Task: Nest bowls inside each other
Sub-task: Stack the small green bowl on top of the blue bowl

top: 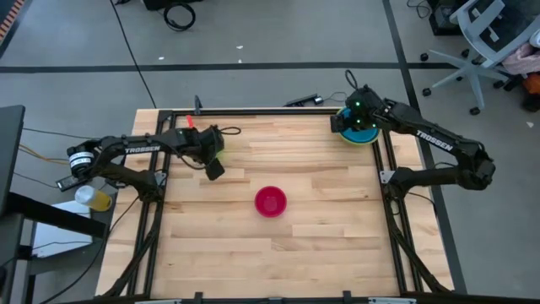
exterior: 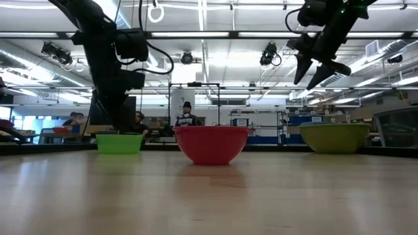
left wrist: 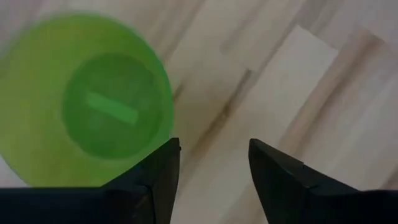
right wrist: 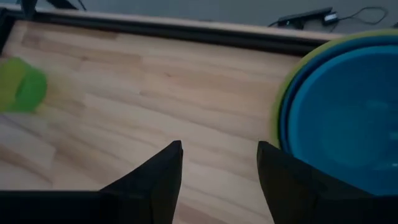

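The small lime-green bowl stands upright on the table at the far left. My left gripper is open and points down at its rim, one finger over the rim and the other over bare wood. The magenta bowl stands alone at mid-table. At the far right corner the light blue bowl sits inside the teal one, and both sit inside the olive-green bowl. My right gripper hangs open above that stack, toward the table's middle, with nothing between its fingers. My left gripper: one finger shows over the lime-green bowl's rim. I cannot tell whether it touches the rim. The other finger is clear of the bowl.
A black frame runs along the table's far and side edges, with cables lying behind it. Bare wood lies around the magenta bowl and toward the near edge. An office chair stands beyond the far right corner. People sit in the room behind the table.
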Available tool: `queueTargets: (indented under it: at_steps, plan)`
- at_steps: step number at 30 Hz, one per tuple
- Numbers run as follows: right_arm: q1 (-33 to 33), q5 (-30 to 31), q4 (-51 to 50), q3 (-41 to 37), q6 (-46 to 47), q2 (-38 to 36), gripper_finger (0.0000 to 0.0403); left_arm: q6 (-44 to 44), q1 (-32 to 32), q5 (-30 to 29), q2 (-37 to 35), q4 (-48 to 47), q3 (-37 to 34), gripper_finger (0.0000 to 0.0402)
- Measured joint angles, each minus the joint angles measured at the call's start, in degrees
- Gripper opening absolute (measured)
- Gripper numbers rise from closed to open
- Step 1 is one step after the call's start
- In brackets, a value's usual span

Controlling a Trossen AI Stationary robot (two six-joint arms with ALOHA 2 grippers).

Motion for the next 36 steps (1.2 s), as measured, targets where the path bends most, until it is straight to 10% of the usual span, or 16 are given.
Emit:
queueTargets:
  at_steps: [18,27,36]
  plan:
    - [5.7,-4.5,11.7,0.0,-3.8,3.4,0.0208,22.9,4.5,5.9,6.0,12.5,-4.5,0.001]
    - [11.7,-13.7,29.9,0.0,-12.3,8.3,0.0208,57.3,-6.3,1.2,4.6,20.4,6.0,0.0003]
    - [21.4,-15.5,39.0,0.0,-37.5,9.9,0.0208,62.0,-8.0,10.6,9.7,19.6,17.4,0.0002]
